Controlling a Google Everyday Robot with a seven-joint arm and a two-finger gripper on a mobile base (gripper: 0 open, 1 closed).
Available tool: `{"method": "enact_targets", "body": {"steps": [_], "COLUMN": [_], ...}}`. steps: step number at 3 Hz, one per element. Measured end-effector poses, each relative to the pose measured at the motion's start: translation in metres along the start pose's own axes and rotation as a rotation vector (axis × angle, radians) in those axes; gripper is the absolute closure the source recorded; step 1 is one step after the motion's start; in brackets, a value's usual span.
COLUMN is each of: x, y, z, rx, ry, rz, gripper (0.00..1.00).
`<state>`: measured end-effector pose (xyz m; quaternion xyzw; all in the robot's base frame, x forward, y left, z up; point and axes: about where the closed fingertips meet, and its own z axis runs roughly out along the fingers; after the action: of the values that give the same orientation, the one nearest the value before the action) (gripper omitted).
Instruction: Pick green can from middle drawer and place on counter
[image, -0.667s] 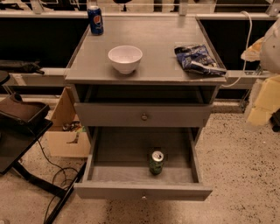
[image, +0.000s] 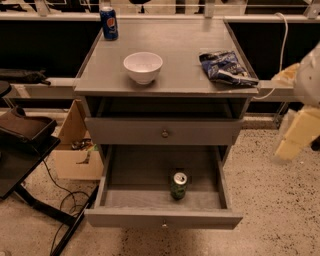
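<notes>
While the small dark-green drinks can (image: 178, 186) stands upright near the front of the open shallow grey middle drawer (image: 200, 218), the cream gripper (image: 295, 134), whose grip I cannot tell, hangs beyond the right edge of the flat grey counter (image: 180, 35), which bears a white bowl (image: 143, 66), a blue Pepsi can (image: 108, 23) at the back-left corner and a crumpled blue bag (image: 226, 66).

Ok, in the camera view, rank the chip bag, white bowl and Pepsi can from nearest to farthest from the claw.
The claw hangs at the right edge of the view, off to the side of the counter.
1. Chip bag: right side of the counter, nearest.
2. White bowl: front, left of middle.
3. Pepsi can: back left corner, farthest.
</notes>
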<state>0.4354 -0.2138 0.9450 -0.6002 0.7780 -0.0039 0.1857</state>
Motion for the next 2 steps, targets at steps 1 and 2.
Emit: {"method": "enact_targets", "body": {"steps": [1,2], "x": [0.015,0.027], "y": [0.022,0.048], "z": [0.06,0.133], "rx": [-0.05,-0.093], "ry": [-0.13,-0.315], "rz": [0.03,0.07], "gripper": [0.0,0.0]}}
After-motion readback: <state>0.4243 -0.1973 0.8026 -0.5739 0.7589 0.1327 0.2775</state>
